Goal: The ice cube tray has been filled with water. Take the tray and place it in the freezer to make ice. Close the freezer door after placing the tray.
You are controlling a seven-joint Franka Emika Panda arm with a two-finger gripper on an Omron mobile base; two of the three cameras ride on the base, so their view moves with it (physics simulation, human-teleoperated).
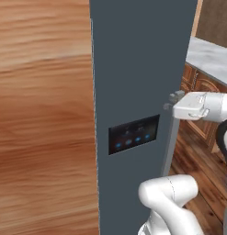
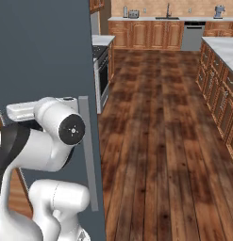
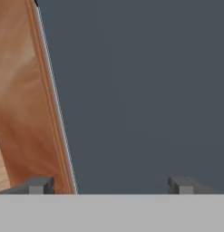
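Kitchen, wooden floor (image 2: 160,141), brown cabinets: arm at the freezer front.

Item: tool (image 3: 111,186) facing the freezer door (image 1: 138,69), a dark blue-grey panel directly ahead of the fingertips (image 3: 39,185), very near; contact cannot be told. Fingers stand wide apart, nothing between them. Door handle (image 1: 170,137), a long grey vertical bar, runs just beside the tool and below it, long axis upright; judged the next thing to grip or push, since the door appears closed or nearly so. Left base view alone shows a dark control panel (image 1: 134,134) below the tool; right base view alone shows a far bench (image 2: 221,44) and stove (image 2: 102,70). Ice cube tray: location unknown.
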